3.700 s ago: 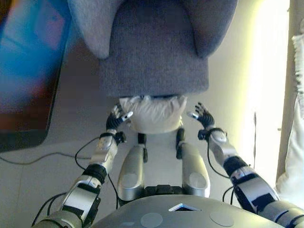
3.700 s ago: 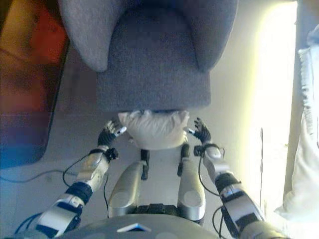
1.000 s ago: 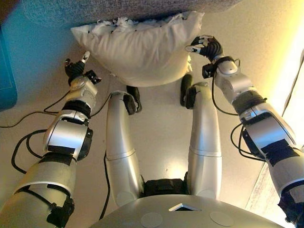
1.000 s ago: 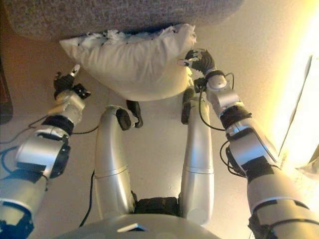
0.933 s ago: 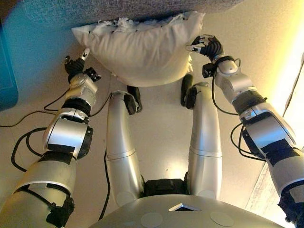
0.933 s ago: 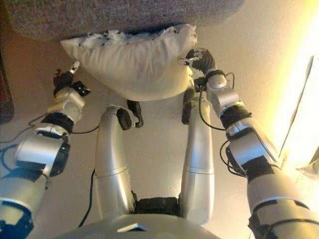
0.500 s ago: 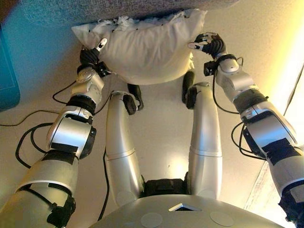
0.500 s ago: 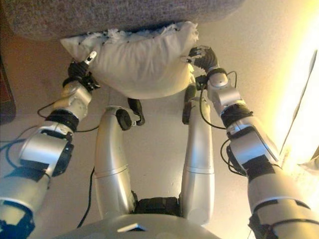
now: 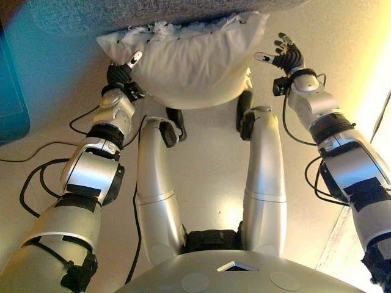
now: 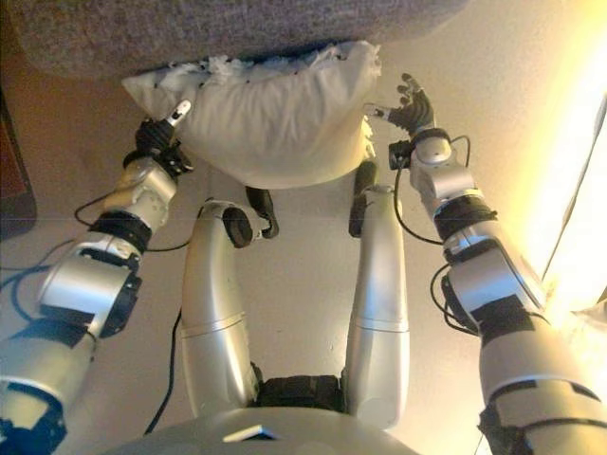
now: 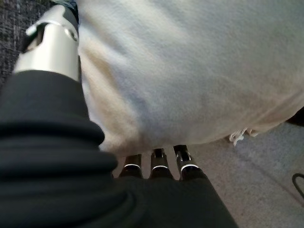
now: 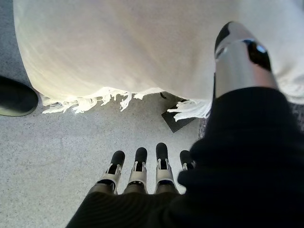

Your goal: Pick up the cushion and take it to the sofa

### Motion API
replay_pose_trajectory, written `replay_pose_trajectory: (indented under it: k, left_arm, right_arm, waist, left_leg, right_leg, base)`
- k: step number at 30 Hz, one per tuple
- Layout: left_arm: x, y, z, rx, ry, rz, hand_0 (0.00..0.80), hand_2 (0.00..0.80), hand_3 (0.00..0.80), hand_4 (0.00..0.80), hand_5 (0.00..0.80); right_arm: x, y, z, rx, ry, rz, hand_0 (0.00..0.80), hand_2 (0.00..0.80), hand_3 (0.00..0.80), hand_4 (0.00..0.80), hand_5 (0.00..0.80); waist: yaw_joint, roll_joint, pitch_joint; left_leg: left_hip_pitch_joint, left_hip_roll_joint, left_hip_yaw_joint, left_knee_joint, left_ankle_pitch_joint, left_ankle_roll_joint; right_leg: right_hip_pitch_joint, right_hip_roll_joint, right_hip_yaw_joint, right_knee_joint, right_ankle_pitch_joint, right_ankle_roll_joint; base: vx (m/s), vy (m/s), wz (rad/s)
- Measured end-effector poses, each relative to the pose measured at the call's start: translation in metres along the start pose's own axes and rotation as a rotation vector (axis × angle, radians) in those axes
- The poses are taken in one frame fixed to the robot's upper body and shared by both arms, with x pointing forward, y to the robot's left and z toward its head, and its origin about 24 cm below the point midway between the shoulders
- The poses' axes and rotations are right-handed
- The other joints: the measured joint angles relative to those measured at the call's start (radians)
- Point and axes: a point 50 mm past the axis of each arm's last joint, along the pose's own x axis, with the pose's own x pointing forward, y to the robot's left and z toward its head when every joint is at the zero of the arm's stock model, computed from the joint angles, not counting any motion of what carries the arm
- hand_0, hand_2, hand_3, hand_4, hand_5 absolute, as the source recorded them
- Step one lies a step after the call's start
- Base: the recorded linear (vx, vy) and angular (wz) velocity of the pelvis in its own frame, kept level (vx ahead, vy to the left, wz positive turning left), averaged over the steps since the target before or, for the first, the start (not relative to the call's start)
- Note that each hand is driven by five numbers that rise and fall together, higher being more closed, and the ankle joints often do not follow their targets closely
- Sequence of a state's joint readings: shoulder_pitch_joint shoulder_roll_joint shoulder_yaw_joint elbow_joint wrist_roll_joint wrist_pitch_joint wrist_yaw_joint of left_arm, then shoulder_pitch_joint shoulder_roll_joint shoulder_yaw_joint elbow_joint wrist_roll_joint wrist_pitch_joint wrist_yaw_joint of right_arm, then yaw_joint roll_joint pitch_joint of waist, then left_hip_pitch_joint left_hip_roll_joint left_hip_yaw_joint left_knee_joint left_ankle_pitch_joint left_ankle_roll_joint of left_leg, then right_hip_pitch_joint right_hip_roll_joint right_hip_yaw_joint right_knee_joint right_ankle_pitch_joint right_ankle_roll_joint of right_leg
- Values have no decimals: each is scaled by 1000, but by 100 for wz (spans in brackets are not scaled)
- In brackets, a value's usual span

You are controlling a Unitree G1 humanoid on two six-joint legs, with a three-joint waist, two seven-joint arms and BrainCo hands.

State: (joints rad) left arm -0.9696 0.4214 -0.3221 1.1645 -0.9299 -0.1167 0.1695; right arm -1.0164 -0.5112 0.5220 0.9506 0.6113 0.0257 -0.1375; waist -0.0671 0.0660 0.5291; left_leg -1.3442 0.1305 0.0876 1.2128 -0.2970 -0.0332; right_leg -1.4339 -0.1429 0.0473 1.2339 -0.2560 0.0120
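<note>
A cream cushion (image 9: 189, 61) with a fringed edge lies on the floor against the base of the grey sofa (image 9: 153, 15). My left hand (image 9: 122, 76) presses against the cushion's left end. In the left wrist view its fingers (image 11: 156, 161) run straight under the cushion (image 11: 190, 71) with their tips hidden, and the thumb lies up along its side. My right hand (image 9: 286, 58) is open with fingers spread, a short gap away from the cushion's right end. In the right wrist view its fingers (image 12: 137, 173) are straight above the floor, short of the fringe (image 12: 85, 102).
A teal object (image 9: 9, 79) stands at the left edge. A black cable (image 9: 36, 152) lies on the floor on the left. A small dark flat piece (image 12: 178, 118) lies by the fringe. Bright light falls on the floor at the right.
My left hand has moved in and now presses the cushion's left end. My right hand has come off the cushion's right end and opened. Since the oldest frames the view has dropped closer to the floor.
</note>
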Motion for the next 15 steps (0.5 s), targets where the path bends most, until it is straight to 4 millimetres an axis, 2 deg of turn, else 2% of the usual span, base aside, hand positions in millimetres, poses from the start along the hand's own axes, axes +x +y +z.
replay_pose_trajectory:
  k: [9, 15]
  left_arm:
    - [0, -3, 1, -12, -20, -25, 0, 0, 0, 0, 0]
    - [0, -4, 2, -14, -28, -29, 0, 0, 0, 0, 0]
  right_arm:
    - [0, 2, -3, 18, 15, -40, 0, 0, 0, 0, 0]
    - [0, 6, -2, 15, 10, 45, 0, 0, 0, 0, 0]
  waist:
    - [1, 1, 0]
    - [0, 1, 0]
  left_leg:
    - [0, -3, 7, -14, -3, 2]
    - [-3, -6, 9, -24, -3, 2]
  right_leg:
    - [-2, -2, 0, -14, 0, 0]
    - [-8, -2, 2, -19, 0, 1]
  base:
    - [0, 0, 0]
    - [0, 0, 0]
